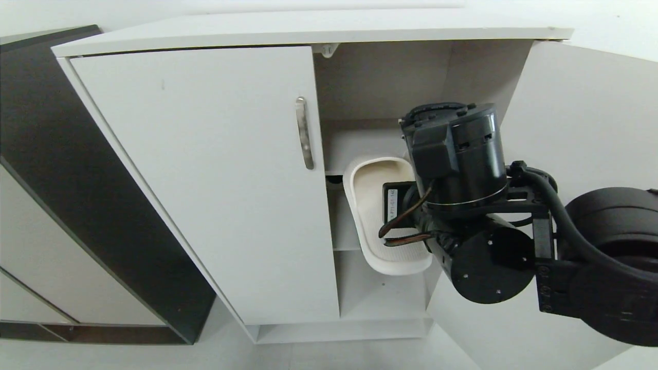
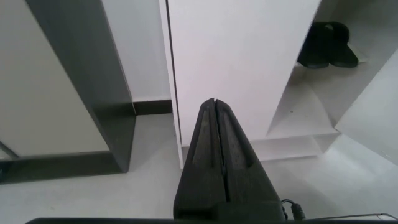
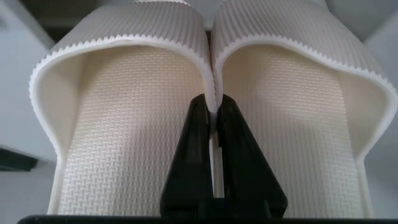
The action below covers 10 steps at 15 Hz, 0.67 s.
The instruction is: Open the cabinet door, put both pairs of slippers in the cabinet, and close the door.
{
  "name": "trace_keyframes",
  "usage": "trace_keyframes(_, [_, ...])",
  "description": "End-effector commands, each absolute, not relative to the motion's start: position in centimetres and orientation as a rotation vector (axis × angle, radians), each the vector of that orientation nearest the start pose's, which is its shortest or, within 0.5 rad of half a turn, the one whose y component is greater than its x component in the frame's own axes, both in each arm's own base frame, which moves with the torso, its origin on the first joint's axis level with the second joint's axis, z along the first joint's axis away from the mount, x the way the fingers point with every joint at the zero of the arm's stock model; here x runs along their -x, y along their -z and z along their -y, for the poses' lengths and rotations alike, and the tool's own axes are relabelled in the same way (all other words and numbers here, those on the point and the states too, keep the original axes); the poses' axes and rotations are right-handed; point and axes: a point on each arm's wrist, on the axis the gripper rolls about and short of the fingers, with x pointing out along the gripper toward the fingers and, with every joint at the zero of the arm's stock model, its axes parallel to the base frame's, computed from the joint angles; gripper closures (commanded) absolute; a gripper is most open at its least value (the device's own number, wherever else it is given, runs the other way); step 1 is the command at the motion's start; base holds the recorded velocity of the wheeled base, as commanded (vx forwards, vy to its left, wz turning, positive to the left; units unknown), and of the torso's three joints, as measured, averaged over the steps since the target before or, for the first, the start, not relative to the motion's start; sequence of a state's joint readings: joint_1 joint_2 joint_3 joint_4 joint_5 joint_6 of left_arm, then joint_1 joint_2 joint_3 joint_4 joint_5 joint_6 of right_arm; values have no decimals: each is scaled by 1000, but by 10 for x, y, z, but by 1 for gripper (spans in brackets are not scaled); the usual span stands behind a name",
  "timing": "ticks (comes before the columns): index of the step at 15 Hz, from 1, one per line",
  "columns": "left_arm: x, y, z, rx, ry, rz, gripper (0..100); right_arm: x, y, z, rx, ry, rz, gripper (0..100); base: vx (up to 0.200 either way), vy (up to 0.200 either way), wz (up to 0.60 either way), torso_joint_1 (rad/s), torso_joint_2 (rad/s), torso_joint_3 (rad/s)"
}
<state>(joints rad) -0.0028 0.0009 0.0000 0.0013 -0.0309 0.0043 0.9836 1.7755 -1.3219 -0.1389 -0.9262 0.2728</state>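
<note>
A pair of white slippers [image 1: 367, 205] hangs tilted in the cabinet's open right half, in front of the middle shelf. My right gripper [image 3: 214, 104] is shut on the touching inner edges of the two white slippers [image 3: 124, 124]; in the head view the right wrist [image 1: 457, 154] hides the fingers. A pair of black slippers [image 2: 326, 45] lies on a shelf inside the cabinet. My left gripper [image 2: 214, 104] is shut and empty, low in front of the closed left door [image 2: 236, 50].
The closed left door [image 1: 205, 180] carries a metal handle [image 1: 304, 132]. The right door [image 1: 581, 118] stands swung open beside my right arm. A dark panel [image 1: 67, 169] stands left of the cabinet. Pale floor [image 2: 124, 193] lies below.
</note>
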Motion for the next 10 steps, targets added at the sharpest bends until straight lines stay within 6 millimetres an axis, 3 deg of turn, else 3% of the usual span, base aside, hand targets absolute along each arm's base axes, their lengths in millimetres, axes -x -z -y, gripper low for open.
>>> trace_keyframes(1, [23,-75,1,-5,34,-3,100,-206,-254,-275,-4,-29,-189,100,200,0,0,7,2,2])
trace_keyframes(6, [23,-75,1,-5,34,-3,100,-208,-256,-277,-16,-30,-162,100,200,0,0,4,4,0])
trace_keyframes(10, [23,-75,1,-3,34,-3,100,-213,-246,-279,-19,-23,-156,100,0,0,0,0,0,0])
